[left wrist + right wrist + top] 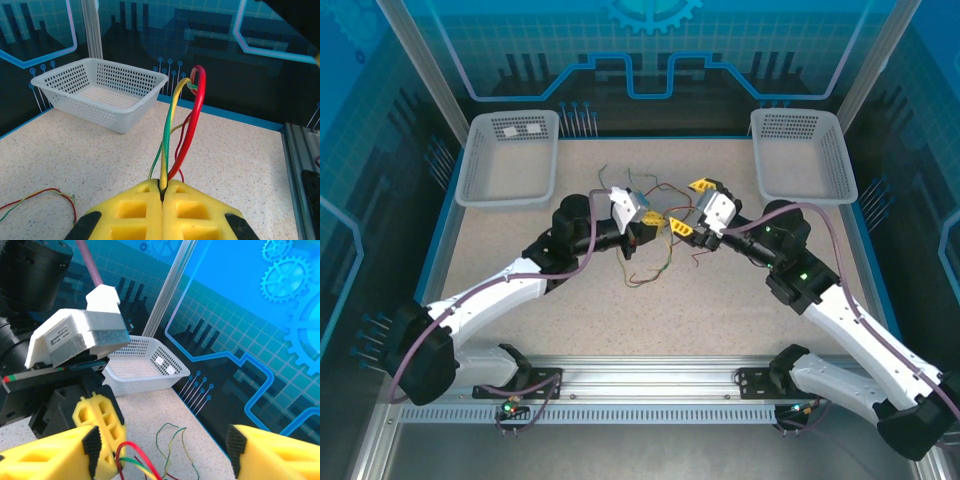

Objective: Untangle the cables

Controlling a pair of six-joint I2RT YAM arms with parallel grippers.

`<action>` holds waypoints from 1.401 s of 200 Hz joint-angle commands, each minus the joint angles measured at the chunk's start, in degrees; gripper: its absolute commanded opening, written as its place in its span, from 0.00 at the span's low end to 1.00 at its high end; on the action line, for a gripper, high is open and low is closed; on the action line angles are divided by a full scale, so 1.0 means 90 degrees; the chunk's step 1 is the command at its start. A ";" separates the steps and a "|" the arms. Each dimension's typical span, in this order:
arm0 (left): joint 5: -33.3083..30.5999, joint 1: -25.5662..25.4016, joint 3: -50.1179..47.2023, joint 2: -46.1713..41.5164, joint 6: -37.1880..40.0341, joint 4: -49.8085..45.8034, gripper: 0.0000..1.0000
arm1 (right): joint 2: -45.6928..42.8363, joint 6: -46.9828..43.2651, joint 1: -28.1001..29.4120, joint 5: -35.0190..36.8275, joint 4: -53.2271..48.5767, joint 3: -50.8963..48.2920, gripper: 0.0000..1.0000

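From the top camera I saw the left pincer (655,224) and the right pincer (690,207) meeting near the middle of the speckled surface (520,320). The cables (655,262) formed a thin loose tangle under and just nearer than them. The left pincer looked closed, while the right one stood wide, its yellow fingers (700,186) well apart. A left basket (480,190) and a right basket (840,165) sat at the far corners; the left one carried pale stickers whose writing I could not read. Through the left wrist camera, the left pincer (162,192) was clamped tight on the cables (170,125). A yellow, a green and a red strand rose from the seam between its fingers, arched upward and bent over in a loop at the top. Another stretch of red, yellow and green wire lay on the surface (75,150) at lower left, apart from the pincer, and a white basket (125,117) stood beyond. Through the right wrist camera, the right pincer (165,455) gaped wide. Red, green and yellow strands of the cables (132,462) sat in the gap, close to the finger at the left of that view; I could not tell whether they touched it. The left pincer (100,415) sat just behind them. A green and yellow loop rested on the surface (145,420) farther out. The white camera housing (75,340) above bore a small label too fine to read, and the white basket (150,377) showed two pale tags, equally unreadable.
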 commanded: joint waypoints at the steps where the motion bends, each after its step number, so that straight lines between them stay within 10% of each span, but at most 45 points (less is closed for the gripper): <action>1: 0.0147 -0.0073 0.0237 0.0028 0.0185 0.0002 0.00 | 0.0138 -0.0345 0.0092 -0.0072 -0.0256 0.0230 0.61; 53: 0.0179 -0.0092 0.0202 -0.0007 0.0185 0.0050 0.00 | 0.0721 -0.0715 -0.0013 -0.0139 -0.0996 0.0700 0.81; 89: 0.0147 -0.0093 0.0139 -0.0067 0.0233 0.0052 0.00 | 0.0775 -0.0591 -0.0067 -0.0389 -0.0604 0.0592 0.47; 110: 0.0076 -0.0093 0.0066 -0.0128 0.0281 0.0052 0.00 | 0.0746 -0.0579 -0.0083 -0.0395 -0.0589 0.0577 0.04; 280: -0.0639 -0.0069 -0.0354 -0.0276 0.0142 0.0590 0.00 | 0.0410 0.2448 -0.1771 0.1695 0.0228 0.0321 0.00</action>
